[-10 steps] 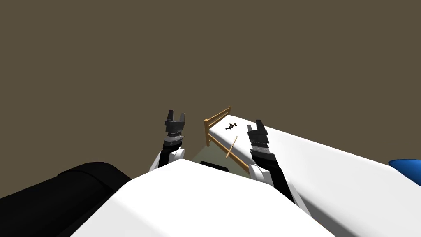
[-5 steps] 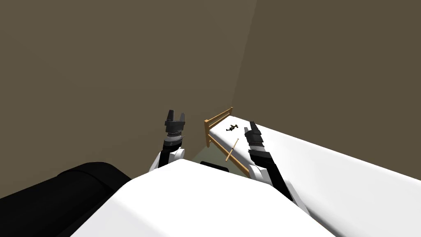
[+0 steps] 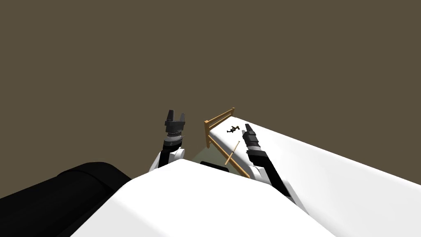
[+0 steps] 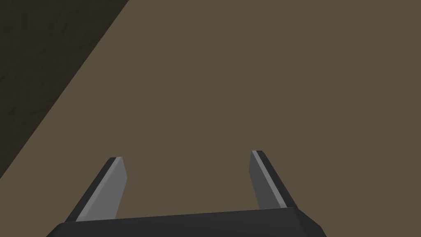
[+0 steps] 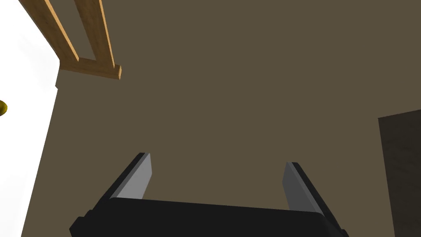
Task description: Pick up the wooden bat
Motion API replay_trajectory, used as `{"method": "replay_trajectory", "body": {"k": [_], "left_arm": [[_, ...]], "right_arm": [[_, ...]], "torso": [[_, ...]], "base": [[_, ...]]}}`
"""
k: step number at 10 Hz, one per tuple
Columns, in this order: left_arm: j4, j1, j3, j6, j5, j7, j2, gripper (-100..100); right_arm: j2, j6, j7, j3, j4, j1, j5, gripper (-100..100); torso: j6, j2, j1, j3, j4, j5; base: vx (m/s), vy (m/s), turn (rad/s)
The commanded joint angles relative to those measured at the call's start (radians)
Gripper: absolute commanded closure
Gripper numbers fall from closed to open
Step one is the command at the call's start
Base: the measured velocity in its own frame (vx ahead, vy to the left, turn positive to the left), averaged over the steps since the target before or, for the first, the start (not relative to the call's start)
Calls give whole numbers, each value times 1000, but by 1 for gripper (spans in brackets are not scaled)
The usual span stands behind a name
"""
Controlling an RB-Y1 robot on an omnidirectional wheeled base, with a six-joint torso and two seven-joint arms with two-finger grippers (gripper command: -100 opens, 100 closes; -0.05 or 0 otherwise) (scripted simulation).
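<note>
approach phase on my end, nothing grabbed yet. right gripper has its fingers spread wide with nothing between them, hanging over the white bed. left gripper is raised off to the side, also spread and empty, so i'm ignoring it.

to do this bit well i reckon the hand needs to pull back and tip down first. right now it's aimed out past the wooden end frame at the wall, not down at the bed. then i'd turn the wrist so the jaws sit across the shaft, not along it, come straight down, and close around the middle so it doesn't swing on the lift. it's a skinny stick, so a sloppy squeeze will probably roll it away. also minding the side rail, since fingers coming down there could clip it.

the wooden bat is at the side of the bed, behind the right fingertips and on the gripper's inner side, toward the left arm, near the wrist and lower than it. its near end sits out past the side rail, can't tell if it touches. small dark object lies just beside the fingertips, apart from the bat.
</note>
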Motion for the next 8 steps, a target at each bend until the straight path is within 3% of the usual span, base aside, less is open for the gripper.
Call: {"method": "replay_trajectory", "body": {"k": [1, 8], "left_arm": [[0, 0, 0, 0, 0, 0, 0, 0], [0, 0, 0, 0, 0, 0, 0, 0]], "right_arm": [[2, 50, 22, 20, 5, 3, 5, -100], [-2, 209, 55, 45, 12, 8, 5, -100]], "torso": [[0, 0, 0, 0, 0, 0], [0, 0, 1, 0, 0, 0]], "base": [[83, -48, 106], [48, -44, 64]]}}
